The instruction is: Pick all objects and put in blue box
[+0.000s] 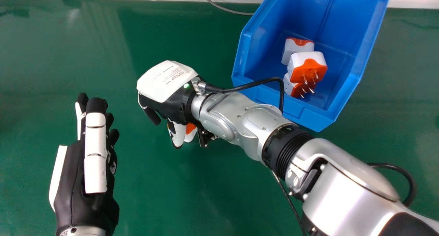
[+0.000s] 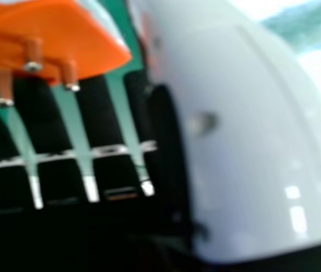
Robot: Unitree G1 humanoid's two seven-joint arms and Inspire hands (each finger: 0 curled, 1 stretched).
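Loose plug [image 1: 190,129]: under my right robot hand, around the middle of the desk [image 1: 171,201]; its orange face and pins show by my fingertips in the right hand view. Whether it touches them or the desk, I cannot tell.
Right robot hand [image 1: 166,86]: mostly closed, fingers curled, thumb beside them, palm side down.
Slip risk: with the loose plug out near my fingertips, I may pinch only its edge, and it could turn or drop.
Pin risk: the pins point among my fingers; one could catch and spoil the hold.
Box [image 1: 310,117]: toward the desk's far edge, right of centre, three boxed plugs [image 1: 307,69] piled inside.
Rim risk: a low carry could knock the box's near wall, or my wrist cable [image 1: 253,85] could snag there.
Left robot hand [image 1: 84,208]: idle at the desk's near left.
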